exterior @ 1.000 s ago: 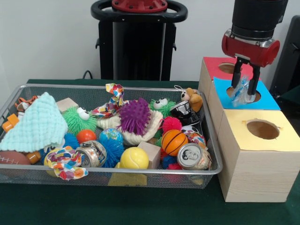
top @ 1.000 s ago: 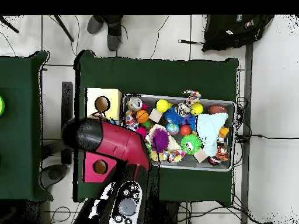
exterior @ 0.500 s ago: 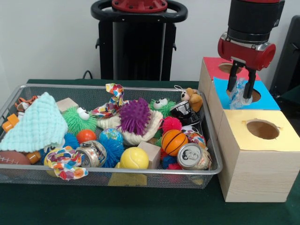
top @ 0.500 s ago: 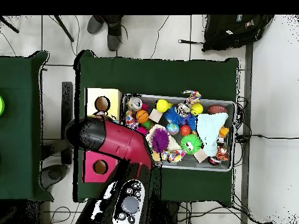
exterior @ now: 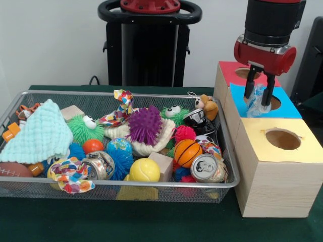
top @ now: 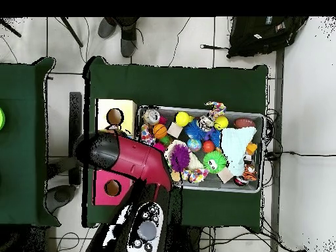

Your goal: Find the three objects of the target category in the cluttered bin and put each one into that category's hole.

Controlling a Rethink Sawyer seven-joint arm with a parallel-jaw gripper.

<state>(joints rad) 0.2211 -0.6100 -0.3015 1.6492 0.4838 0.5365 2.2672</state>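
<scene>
Crumpled plastic (exterior: 259, 100) pinched in tool (exterior: 258, 95) over blue hole (exterior: 262, 101).

bin (exterior: 228, 151): packed, no bare floor | blue hole (exterior: 272, 102): blocked by gripper (exterior: 258, 94) with crumpled plastic (exterior: 260, 101) | yellow hole (exterior: 282, 138): clear

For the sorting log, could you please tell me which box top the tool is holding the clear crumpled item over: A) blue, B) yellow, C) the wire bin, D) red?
A: the tool holds the clear crumpled item right above the hole in the blue box top.
</scene>
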